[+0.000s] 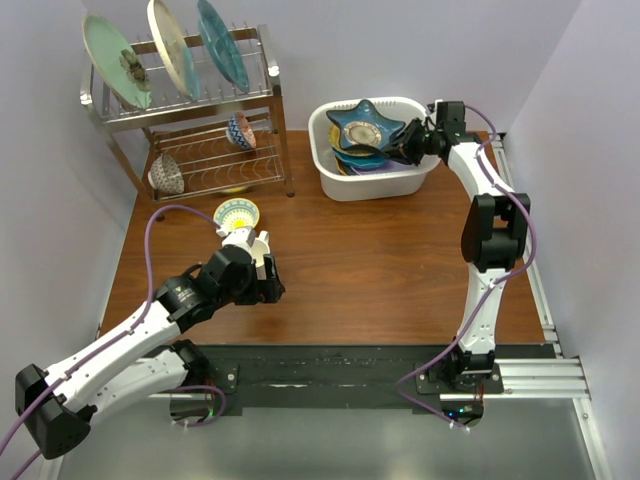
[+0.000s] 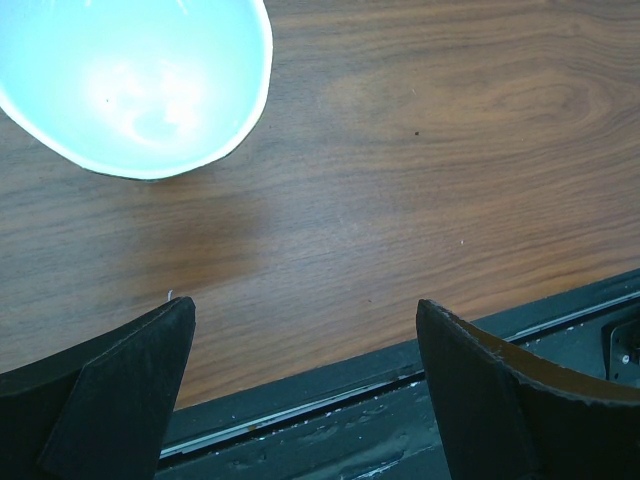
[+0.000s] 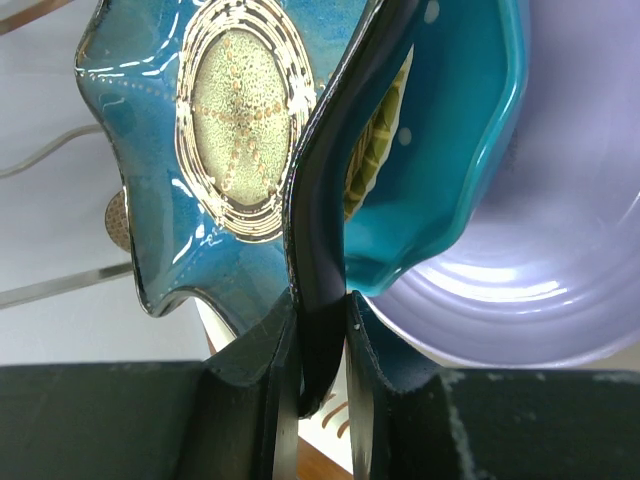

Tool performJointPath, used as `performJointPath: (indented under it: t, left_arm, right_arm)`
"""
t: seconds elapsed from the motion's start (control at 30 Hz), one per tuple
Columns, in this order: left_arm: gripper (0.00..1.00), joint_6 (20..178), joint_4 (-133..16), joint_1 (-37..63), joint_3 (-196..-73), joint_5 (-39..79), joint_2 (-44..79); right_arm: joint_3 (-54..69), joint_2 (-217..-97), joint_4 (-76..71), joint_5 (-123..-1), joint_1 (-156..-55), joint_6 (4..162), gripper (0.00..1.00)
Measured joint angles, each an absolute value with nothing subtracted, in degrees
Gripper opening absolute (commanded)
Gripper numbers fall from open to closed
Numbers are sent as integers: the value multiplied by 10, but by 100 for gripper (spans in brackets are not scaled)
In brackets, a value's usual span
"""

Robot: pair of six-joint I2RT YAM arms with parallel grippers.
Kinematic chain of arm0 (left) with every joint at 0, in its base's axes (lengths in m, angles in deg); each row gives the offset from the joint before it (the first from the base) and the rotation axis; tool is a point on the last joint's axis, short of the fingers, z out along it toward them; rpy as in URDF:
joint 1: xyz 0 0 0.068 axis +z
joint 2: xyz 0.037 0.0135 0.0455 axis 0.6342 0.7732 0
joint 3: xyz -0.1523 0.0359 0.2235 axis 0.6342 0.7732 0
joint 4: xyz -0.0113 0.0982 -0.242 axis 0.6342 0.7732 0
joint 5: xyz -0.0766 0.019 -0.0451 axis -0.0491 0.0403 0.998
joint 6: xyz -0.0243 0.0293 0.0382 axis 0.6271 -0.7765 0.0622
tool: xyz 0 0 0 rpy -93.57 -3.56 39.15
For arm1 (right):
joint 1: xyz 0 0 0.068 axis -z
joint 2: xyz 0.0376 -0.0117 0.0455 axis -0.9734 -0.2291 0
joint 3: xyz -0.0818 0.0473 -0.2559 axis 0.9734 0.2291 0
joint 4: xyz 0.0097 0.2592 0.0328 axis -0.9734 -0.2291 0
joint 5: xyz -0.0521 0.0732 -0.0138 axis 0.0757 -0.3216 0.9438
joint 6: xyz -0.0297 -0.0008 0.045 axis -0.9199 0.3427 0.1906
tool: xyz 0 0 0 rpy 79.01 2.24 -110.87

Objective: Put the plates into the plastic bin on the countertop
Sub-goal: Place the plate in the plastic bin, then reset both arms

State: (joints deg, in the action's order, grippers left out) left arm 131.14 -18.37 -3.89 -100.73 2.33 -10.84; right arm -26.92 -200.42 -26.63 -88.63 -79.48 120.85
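The right tool (image 3: pixel 322 335) is nipped shut on the rim of the teal star-shaped plate (image 3: pixel 180 150), over the plastic bin (image 1: pixel 372 184) at far right. The plate is judged rigid, glazed, slippery and breakable, so the rim suits as hold point. The left tool (image 2: pixel 305 380) stands wide open, empty.

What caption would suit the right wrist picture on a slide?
Right end effector pinching the rim of the teal star-shaped plate, a lavender plate behind it.
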Motion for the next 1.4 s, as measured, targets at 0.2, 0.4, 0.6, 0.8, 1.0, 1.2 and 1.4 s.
performJointPath:
  t: [0.2,0.4,0.6,0.8,1.0,1.2,1.4]
  left_arm:
    - [97,1311,-184,-39,-1007,23,-108]
    - [97,1311,-184,-39,-1007,23,-108]
    - [97,1311,-184,-39,-1007,23,-108]
    - [97,1312,-184,-39,-1004,23,-111]
    - [97,1312,-184,-39,-1003,23,-111]
    - [97,1312,-184,-39,-1002,23,-111]
    - [97,1311,-184,-39,-1002,23,-111]
  right_arm:
    - [-281,-2014,-268,-879,-795,1207,0]
    - [-287,-2014,-285,-854,-797,1187,2]
    - [-287,-2015,-289,-842,-800,1174,18]
    - [-287,-2015,-274,-844,-802,1169,49]
    - [-289,-2015,-258,-843,-805,1162,64]
    - [-291,-2015,-258,-842,-806,1157,74]
    - [-291,-2013,-258,-839,-806,1155,84]
